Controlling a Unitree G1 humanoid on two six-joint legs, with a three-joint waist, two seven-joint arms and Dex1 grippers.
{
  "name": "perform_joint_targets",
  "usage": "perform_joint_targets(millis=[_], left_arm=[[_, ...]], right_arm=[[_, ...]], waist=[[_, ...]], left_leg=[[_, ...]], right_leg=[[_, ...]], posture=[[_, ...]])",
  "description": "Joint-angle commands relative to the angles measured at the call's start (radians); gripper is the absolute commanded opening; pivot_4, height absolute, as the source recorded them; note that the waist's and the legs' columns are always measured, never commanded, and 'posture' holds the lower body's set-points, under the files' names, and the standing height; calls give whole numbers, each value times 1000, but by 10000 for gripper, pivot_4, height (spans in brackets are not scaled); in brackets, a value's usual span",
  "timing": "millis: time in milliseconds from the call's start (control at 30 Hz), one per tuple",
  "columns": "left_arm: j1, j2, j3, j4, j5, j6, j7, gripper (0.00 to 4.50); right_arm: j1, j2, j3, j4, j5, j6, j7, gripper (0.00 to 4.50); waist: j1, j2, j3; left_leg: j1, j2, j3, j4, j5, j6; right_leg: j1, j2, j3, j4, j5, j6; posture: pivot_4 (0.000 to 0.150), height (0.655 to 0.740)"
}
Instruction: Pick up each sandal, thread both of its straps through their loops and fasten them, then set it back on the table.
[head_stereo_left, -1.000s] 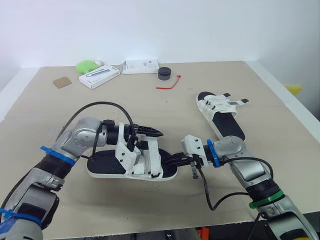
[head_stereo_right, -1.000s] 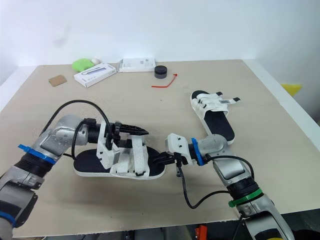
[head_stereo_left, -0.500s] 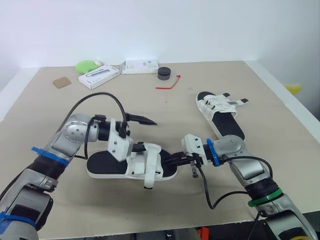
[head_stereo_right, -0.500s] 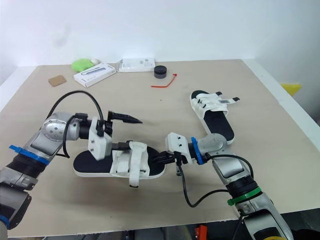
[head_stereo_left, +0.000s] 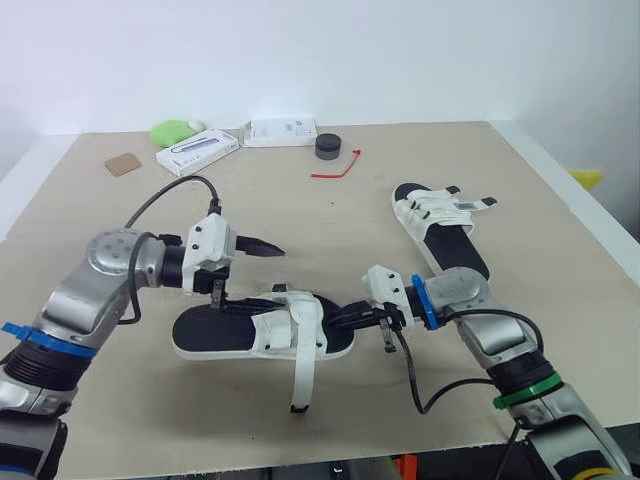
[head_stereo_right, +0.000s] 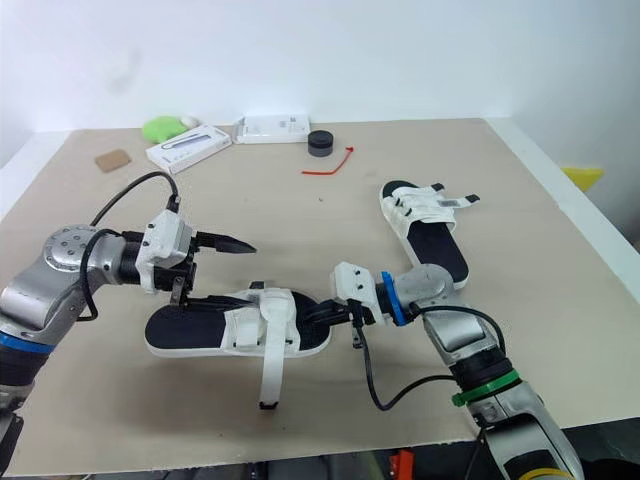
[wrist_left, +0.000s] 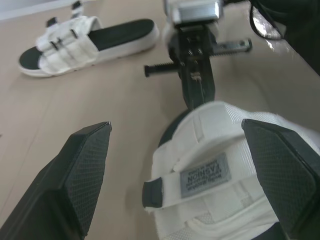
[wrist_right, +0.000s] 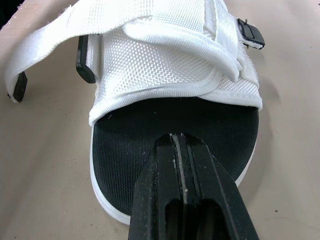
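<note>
Near sandal (head_stereo_left: 260, 335) flat on surface (head_stereo_left: 330, 230), front centre, toe end toward R arm. One white strap (head_stereo_left: 303, 375) is undone and trails off the side toward the front edge, black tip on the surface. Black buckle (wrist_right: 86, 65) seen on side of upper.

L gripper (head_stereo_left: 251, 280): open, fingers (wrist_left: 82, 167) spread wide, above heel half of near sandal, not touching the upper.

R gripper (head_stereo_left: 345, 320): closed, fingers pressed together, tips at the black footbed at the toe end. Nothing seen between them; can't tell if pressing or just above.

Far sandal (head_stereo_left: 440, 228) flat on the R side, well apart from L gripper, strap end sticking out sideways.

Back edge: white boxes (head_stereo_left: 198, 153), black puck (head_stereo_left: 328, 147), red tie (head_stereo_left: 338, 168).
</note>
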Motion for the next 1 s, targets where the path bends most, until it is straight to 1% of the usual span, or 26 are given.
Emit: perform_joint_targets(millis=[33, 100, 133, 233, 333, 400, 467, 567, 600, 633, 667, 767, 900, 1000], left_arm=[[-109, 49, 133, 6, -394, 501, 102, 43153], [-158, 87, 176, 33, -581, 732, 115, 43153], [-157, 107, 183, 18, -625, 794, 113, 43153], [-112, 132, 189, -68, -687, 894, 121, 43153], [-65, 114, 201, -121, -721, 935, 158, 43153], [-48, 100, 216, -138, -780, 971, 198, 43153], [-21, 92, 229, -165, -809, 981, 231, 43153], [36, 89, 242, -229, -781, 951, 260, 43153], [69, 87, 240, -270, -739, 919, 262, 43153], [128, 105, 219, -339, -644, 840, 216, 43153], [176, 113, 206, -382, -579, 786, 188, 43153], [283, 129, 175, -452, -434, 650, 121, 43153], [404, 92, 167, -482, -287, 476, 99, 43153], [469, 73, 167, -495, -242, 396, 76, 43153]], right_arm=[[-12, -1, -4, -5, -3, -11, 4, 0], [-10, 0, -4, -5, -2, -10, 5, 0], [-12, 2, -3, -2, -2, -10, 4, 0], [-26, 14, -1, 14, -7, -12, 1, 0], [-35, 20, 0, 26, -10, -16, 0, 0], [-35, 21, -2, 26, -11, -17, 0, 0], [-33, 20, -3, 25, -12, -18, 1, 0], [-27, 19, -3, 18, -12, -18, 0, 0], [-24, 18, -3, 14, -12, -17, -1, 0], [-19, 19, -3, 10, -11, -15, -2, 0], [-16, 20, -2, 7, -12, -15, -3, 0], [-12, 20, 0, 2, -12, -14, -5, 0], [-14, 23, 2, 5, -13, -15, -5, 0], [-12, 23, 2, 1, -13, -14, -5, 0]], waist=[[0, -2, 1], [-1, -3, 2], [-2, -3, 2], [-4, -1, 1], [-3, -1, 1], [-1, -1, 1], [-1, -1, 1], [-1, -1, 1], [-1, -1, 1], [-2, -1, 1], [-2, -1, 1], [-1, -1, 1], [-1, -1, 1], [0, -1, 1]], left_leg=[[0, 0, 0, 0, 0, 0], [-1, 1, -2, 0, 0, 0], [-1, 1, -4, 0, 0, 0], [2, 1, -5, 0, -2, 3], [1, 1, -6, -1, -3, 2], [1, 1, -7, 0, -3, 2], [1, 1, -8, 0, -3, 2], [1, 0, -8, 0, -3, 2], [1, 0, -8, 0, -3, 2], [1, 0, -8, 0, -2, 1], [1, 0, -8, -1, -3, 1], [2, 0, -7, -1, -2, -6], [2, 0, -6, -1, -2, -6], [3, 0, -6, -1, -2, -6]], right_leg=[[0, 0, 0, 0, 0, 0], [0, 0, -2, 0, 0, 0], [0, 1, -2, 0, 0, 0], [0, 0, -2, 1, -4, -2], [0, 0, -2, 2, -5, -3], [0, 0, -3, 2, -5, -3], [0, 0, -4, 2, -5, -3], [0, -1, -4, 2, -5, -3], [0, -1, -4, 2, -5, -3], [0, -1, -4, 2, -5, -3], [0, -1, -3, 2, -6, -4], [0, 0, -4, 3, -7, -5], [2, 0, -6, 2, -10, -10], [2, 0, -6, 3, -10, -10]], posture=[[1500, 7400], [1500, 7400], [1500, 7400], [1500, 7400], [1500, 7400], [1500, 7400], [1500, 7400], [1500, 7400], [1500, 7400], [1500, 7400], [1500, 7400], [1500, 7400], [1500, 7400], [1500, 7400]])
